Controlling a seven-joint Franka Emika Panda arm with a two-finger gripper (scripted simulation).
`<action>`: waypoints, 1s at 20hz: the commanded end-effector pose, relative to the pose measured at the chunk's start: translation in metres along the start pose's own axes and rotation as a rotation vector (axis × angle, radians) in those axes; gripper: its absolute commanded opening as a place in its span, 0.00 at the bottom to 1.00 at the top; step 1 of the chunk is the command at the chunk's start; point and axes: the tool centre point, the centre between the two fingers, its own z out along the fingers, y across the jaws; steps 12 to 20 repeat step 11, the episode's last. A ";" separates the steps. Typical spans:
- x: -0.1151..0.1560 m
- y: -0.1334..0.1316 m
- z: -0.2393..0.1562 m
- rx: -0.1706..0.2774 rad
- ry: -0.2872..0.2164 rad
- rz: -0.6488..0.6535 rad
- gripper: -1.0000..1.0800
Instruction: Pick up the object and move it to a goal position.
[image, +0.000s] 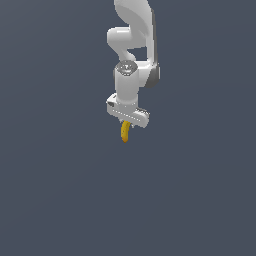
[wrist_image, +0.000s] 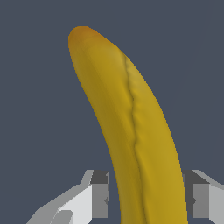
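Note:
The yellow banana (image: 125, 133) hangs from my gripper (image: 128, 122) in the middle of the exterior view, its free end pointing down. In the wrist view the banana (wrist_image: 131, 127) fills the picture, with its brownish end away from the gripper (wrist_image: 146, 197). The two fingers (wrist_image: 99, 192) press on its sides. The gripper is shut on the banana and holds it above the dark surface. The green stem tip is hidden inside the gripper.
The white arm (image: 132, 45) reaches down from the top of the exterior view. A plain dark grey-blue surface (image: 60, 190) lies all around. No other objects show.

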 end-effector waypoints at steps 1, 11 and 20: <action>-0.009 0.004 -0.007 0.001 0.002 0.000 0.00; -0.024 0.009 -0.018 0.001 0.002 0.000 0.00; -0.024 0.009 -0.018 0.001 0.002 0.000 0.00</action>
